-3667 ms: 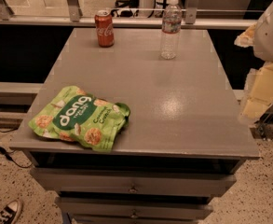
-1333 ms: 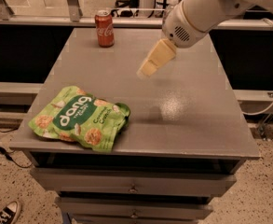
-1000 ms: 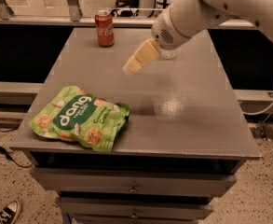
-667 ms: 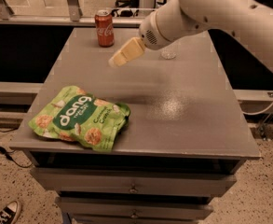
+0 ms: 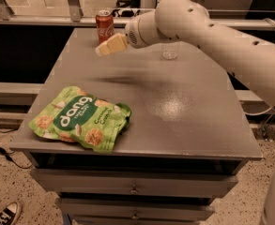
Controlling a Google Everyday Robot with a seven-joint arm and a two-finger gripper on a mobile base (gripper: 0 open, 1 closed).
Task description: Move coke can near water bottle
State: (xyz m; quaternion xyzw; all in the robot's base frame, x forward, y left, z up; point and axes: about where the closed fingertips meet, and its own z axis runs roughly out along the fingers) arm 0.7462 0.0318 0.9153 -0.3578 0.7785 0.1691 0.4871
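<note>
Pincer (image 5: pixel 110 45) swung left near one coke can (image 5: pixel 104 26); one water bottle (image 5: pixel 169 53).

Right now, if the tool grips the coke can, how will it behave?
The coke can stands upright and narrow, so a sideways push probably tips it. Its smooth metal wall looks slippery and may dent. The tool hovers near it, on the camera's side.

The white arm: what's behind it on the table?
Only the clear base of the water bottle shows below the arm; the rest of the bottle is covered. The gripper hangs close to the coke can.
</note>
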